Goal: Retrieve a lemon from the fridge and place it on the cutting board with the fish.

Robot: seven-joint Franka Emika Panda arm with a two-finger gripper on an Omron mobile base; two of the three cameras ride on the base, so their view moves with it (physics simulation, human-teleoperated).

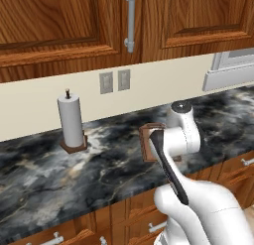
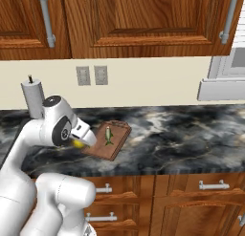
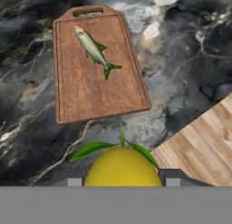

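You have the lemon (image 3: 122, 166) clamped between the gripper's (image 3: 122, 181) two fingers, the jaws closed against its sides with its green leaves sticking up toward the camera. In the right base view the gripper (image 2: 79, 142) hangs above the worktop (image 2: 182, 134) beside the near left corner of the cutting board (image 2: 107, 142), with a sliver of yellow showing at the fingertips.

The cutting board (image 3: 95, 66) lies flat on the dark marbled worktop (image 3: 27, 109), its handle end pointing toward the back wall. The fish (image 3: 95, 50) rests on the half nearer the handle, angled across the wood; the half of the board closest to you is bare.

To do this step well, carry the lemon forward over the board's near edge and aim for that bare half, well apart from the fish. Come down low before you let go: the fruit is round and will probably roll if dropped from any height. Open the fingers only once it sits on the wood, then lift straight up so they do not nudge it toward the rim.
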